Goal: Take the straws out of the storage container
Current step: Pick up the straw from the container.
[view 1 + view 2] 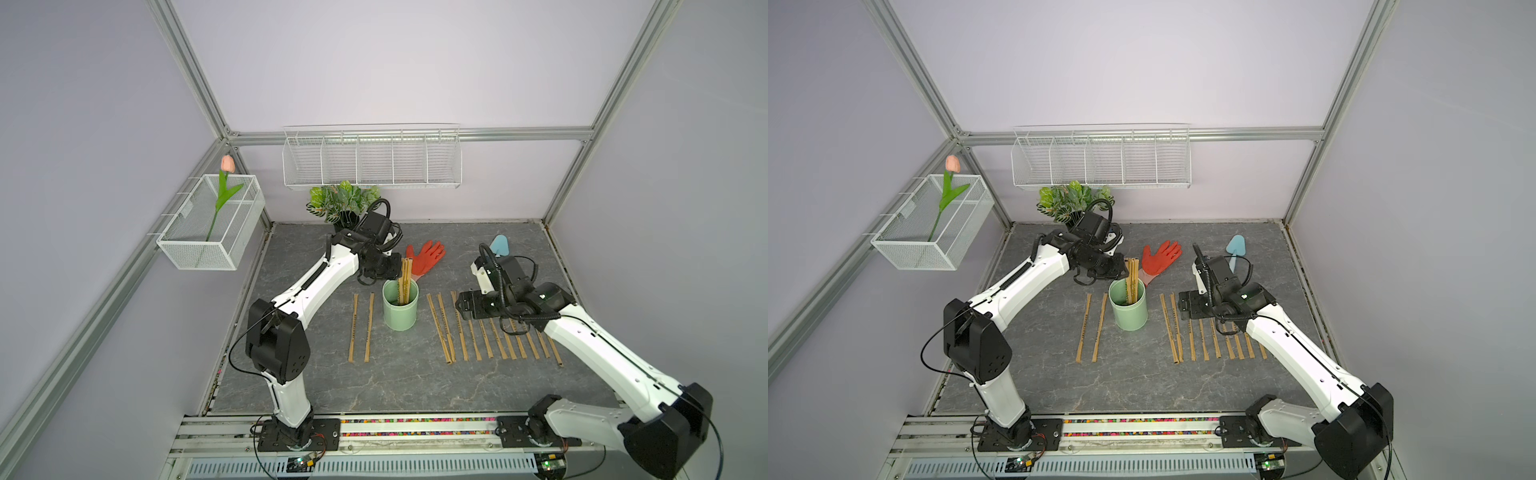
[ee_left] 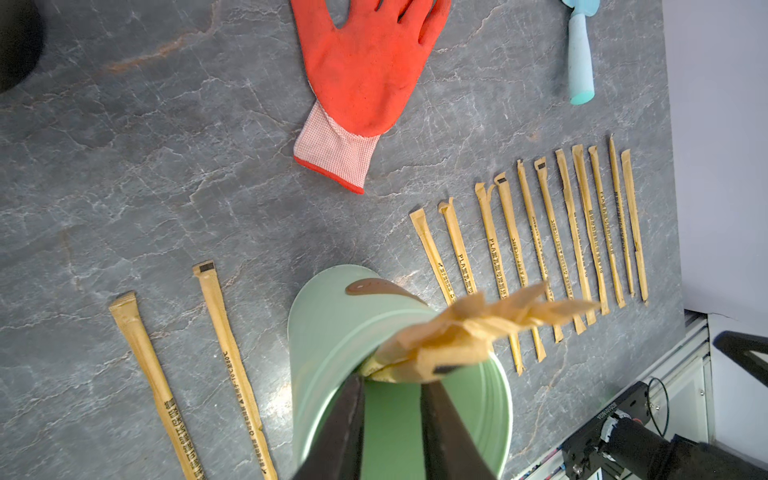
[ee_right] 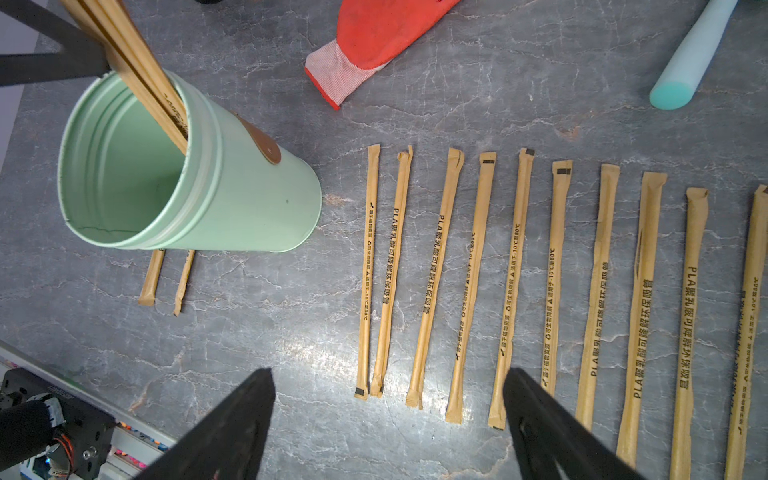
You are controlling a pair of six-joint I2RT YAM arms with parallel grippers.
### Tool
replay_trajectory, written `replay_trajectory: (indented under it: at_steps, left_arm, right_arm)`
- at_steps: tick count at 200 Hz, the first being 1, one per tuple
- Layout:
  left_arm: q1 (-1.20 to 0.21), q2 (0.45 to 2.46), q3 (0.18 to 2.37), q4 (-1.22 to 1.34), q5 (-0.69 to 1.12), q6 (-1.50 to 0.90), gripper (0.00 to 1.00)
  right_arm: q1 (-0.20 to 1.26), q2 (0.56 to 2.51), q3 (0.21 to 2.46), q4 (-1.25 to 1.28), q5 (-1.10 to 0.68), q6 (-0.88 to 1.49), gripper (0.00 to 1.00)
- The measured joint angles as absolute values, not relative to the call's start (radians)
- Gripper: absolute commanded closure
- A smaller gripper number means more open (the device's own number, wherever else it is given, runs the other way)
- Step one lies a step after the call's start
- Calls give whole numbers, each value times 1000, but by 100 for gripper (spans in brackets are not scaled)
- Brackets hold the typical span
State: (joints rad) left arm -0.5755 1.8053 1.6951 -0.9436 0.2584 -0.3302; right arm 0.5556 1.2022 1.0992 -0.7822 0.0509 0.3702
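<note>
Several straws [image 2: 436, 345] stand beside the part-open left claw [image 2: 392, 382] in the storage container [image 2: 332, 324]; the right claw [image 3: 388, 374] is opened wide.

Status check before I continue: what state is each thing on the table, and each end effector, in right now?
storage container, upright, a few straws inside
standing straws, leaning on the rim, not clamped
laid-out straws, lying flat, on both sides of the container
left end effector, part open, empty, beside the standing straws
right end effector, wide open, empty, over the longer row
glove, lying flat
</note>
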Motion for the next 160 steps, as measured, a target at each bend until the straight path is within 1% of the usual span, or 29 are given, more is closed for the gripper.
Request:
replay_trajectory:
  at_steps: [89,160]
  left_arm:
    - [-584,1853,1731,-960,259,-329,73]
    - [-585,1856,1737,-971,255,-329,76]
  right_arm:
    - [543,1202,1090,-783,35,370,11]
    - [532,1202,1085,-785,28,370,11]
